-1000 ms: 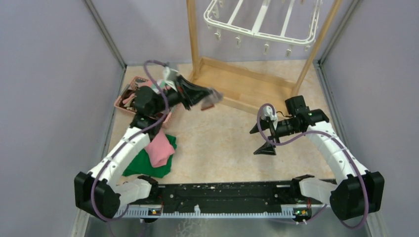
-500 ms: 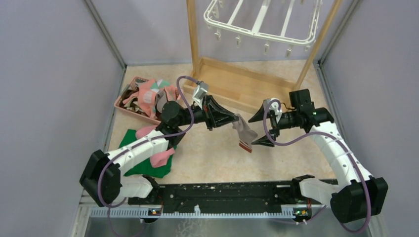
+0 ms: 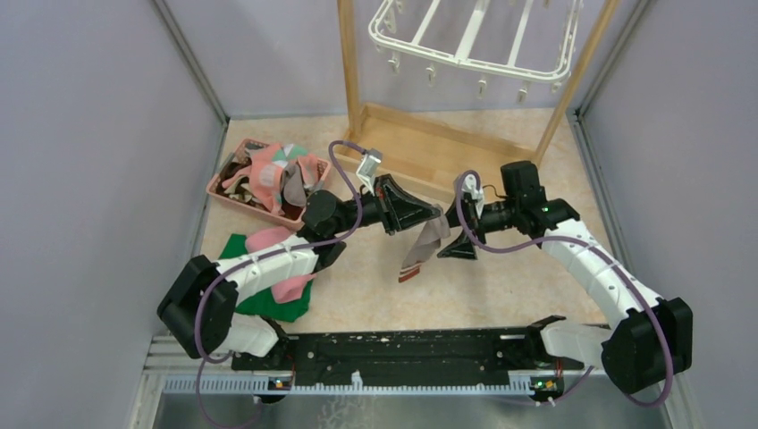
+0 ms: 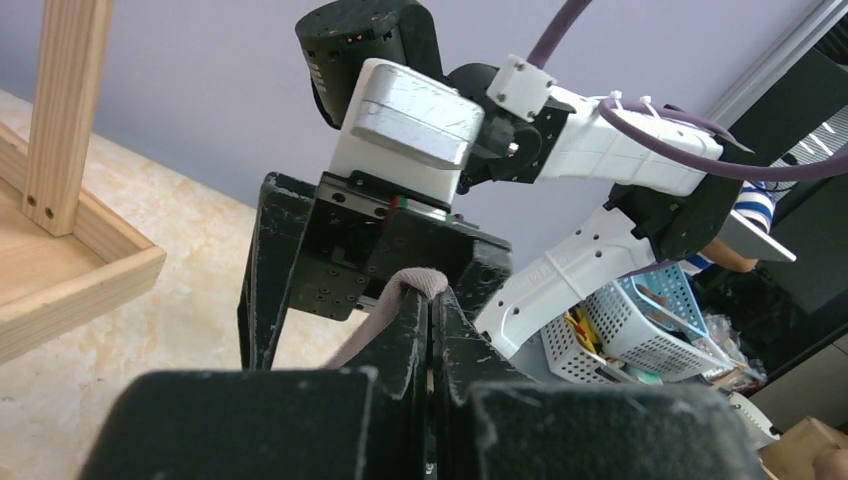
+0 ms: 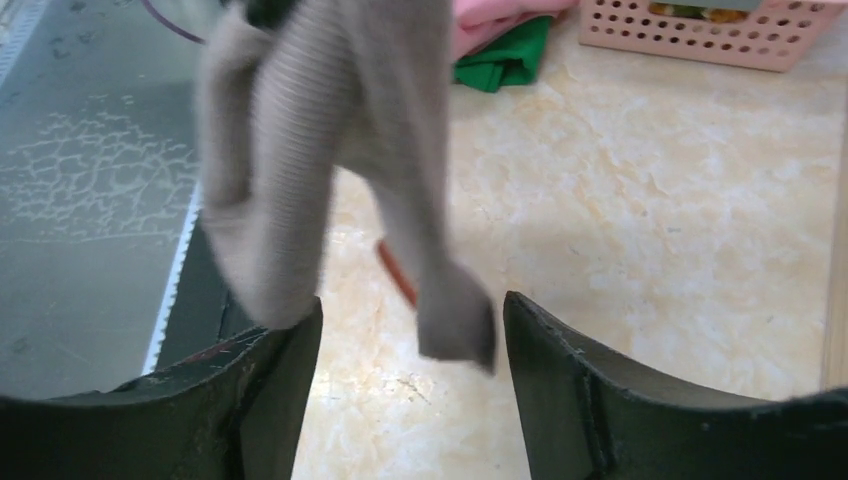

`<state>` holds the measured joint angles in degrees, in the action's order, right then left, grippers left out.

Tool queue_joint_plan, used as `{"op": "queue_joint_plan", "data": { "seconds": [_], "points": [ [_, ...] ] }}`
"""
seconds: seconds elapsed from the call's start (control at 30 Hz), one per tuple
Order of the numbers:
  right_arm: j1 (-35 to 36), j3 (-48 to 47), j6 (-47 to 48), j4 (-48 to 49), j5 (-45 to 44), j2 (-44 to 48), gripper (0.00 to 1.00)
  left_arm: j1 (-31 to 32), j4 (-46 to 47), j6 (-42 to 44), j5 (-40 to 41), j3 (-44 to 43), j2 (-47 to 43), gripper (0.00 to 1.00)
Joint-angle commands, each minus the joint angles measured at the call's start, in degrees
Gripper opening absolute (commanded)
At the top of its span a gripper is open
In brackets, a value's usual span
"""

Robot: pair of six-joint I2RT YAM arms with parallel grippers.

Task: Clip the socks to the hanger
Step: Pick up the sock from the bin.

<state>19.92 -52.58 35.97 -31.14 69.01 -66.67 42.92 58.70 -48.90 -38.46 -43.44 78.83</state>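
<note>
Beige marbled tabletop (image 3: 375, 299) under sock (image 3: 420, 255), lilac walls (image 3: 89, 179)

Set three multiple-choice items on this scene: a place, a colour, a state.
1. Where on the table does the pink basket stand? A far left corner; B far right corner; C near middle.
2. What colour is the sock in the left gripper? A green; B grey-brown; C blue.
3. How is the right gripper? A shut on the sock; B out of view; C open around the sock.
Key: 1 A, it sits by the left wall at the back; 2 B, ribbed grey-brown fabric; 3 C, its jaws stand apart on either side.
</note>
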Motion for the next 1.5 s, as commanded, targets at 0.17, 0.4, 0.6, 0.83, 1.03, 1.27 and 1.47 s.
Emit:
{"op": "queue_joint_plan", "data": {
  "seconds": [0.17,0.4,0.6,0.83,1.03,1.27,1.47],
  "points": [
    [0.46,-0.29,-3.96,4.84,-5.16,1.04,0.09,0.35,8.04,-3.37,-1.38,-0.61,1.6,0.0],
    [0.47,-7.42,8.92,-13.19,-6.17,2.35,0.0,-0.61,3.27,2.29,-2.18,1.42,0.31,0.21],
    [-0.73,-6.94,12.47,-16.7,-9.08,7.34,0.0,-2.91,-7.48,19.67,0.33,8.26,-8.07,0.65],
    [-1.48,-9.08,14.83,-20.18,-8.02,7.76,0.0,-2.76,-6.63,34.1,-5.08,19.74,-18.67,0.89],
    [-2.67,-10.14,15.85,-21.89,-6.06,7.71,0.0,-2.06,-2.87,37.14,-8.79,25.69,-18.34,0.92],
    [-3.84,-10.29,15.07,-22.2,-1.2,6.63,0.0,4.97,1.68,44.72,-1.53,26.17,-6.78,0.94],
    [-3.84,-9.87,14.85,-21.75,-1.21,6.29,0.0,8.65,3.16,49.33,2.34,19.58,3.07,0.93]
  ]
}}
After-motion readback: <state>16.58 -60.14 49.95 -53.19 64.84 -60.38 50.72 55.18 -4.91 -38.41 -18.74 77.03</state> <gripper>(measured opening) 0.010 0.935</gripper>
